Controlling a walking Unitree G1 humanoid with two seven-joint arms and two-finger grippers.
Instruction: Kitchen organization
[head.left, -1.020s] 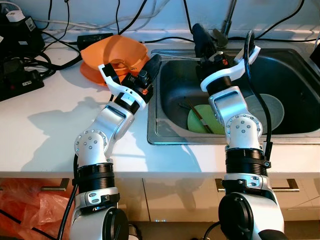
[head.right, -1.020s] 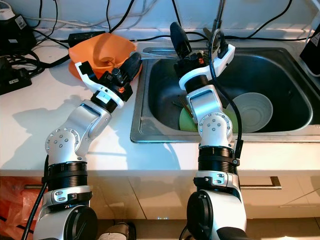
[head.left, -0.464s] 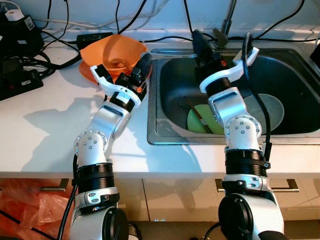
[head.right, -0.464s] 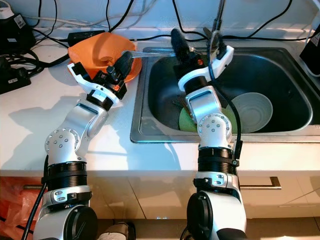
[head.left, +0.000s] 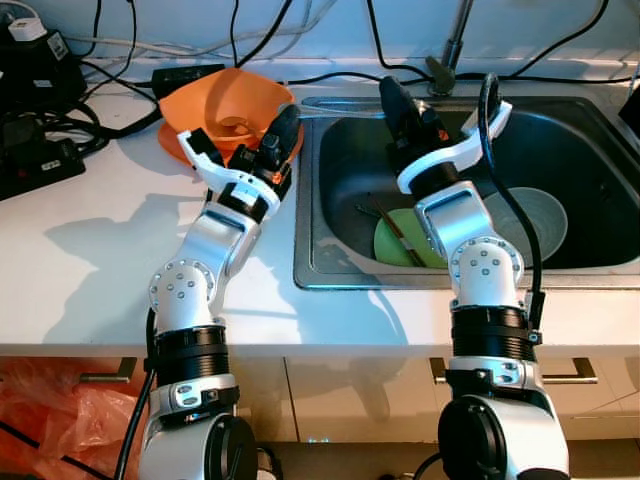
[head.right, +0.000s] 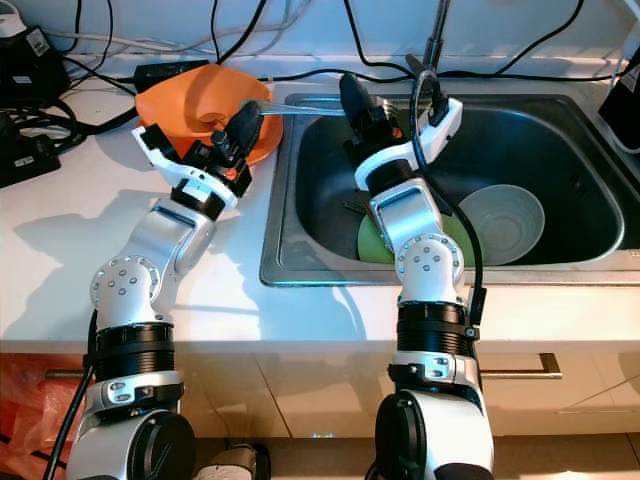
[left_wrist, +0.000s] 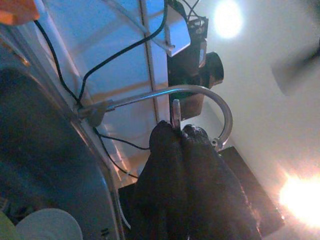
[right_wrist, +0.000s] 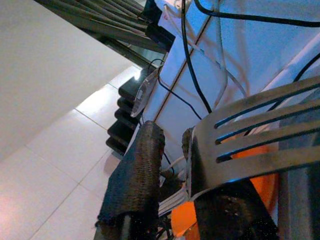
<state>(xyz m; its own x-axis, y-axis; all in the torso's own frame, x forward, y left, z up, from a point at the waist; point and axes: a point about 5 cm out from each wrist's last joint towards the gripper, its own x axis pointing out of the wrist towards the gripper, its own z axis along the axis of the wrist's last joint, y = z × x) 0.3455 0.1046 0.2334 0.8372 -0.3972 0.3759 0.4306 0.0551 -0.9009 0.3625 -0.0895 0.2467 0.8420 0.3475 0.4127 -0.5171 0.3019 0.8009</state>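
A Unitree G1 is working at a stainless steel sink (head.left: 310, 262) set into a white desk (head.left: 90, 270), apparently partway through clearing utensils from the basin. The left hand (head.left: 281, 126) is hovering just beside the sink's left rim, at the near edge of an orange bowl (head.left: 225, 100) that is sitting on the desk beside the sink; its fingers are pressed together on the handle of a metal utensil (left_wrist: 175, 114), seen in the left wrist view as a thin shaft sticking out past the fingertips. The right hand (head.left: 393, 98) is reaching over the sink's back left corner, and the right wrist view shows the slotted head of a metal spatula lying against one finger (right_wrist: 131, 180), though whether the spatula is actually clamped there cannot be told. Down in the sink, a green plate (head.left: 398, 240) with chopsticks (head.left: 392, 228) across it and a pale bowl (head.right: 505, 222) are waiting. The step in hand looks like a transfer of a utensil near the sink's left rim; the next move probably calls for carrying the utensil clear of the rim and setting it down in or beside the orange bowl
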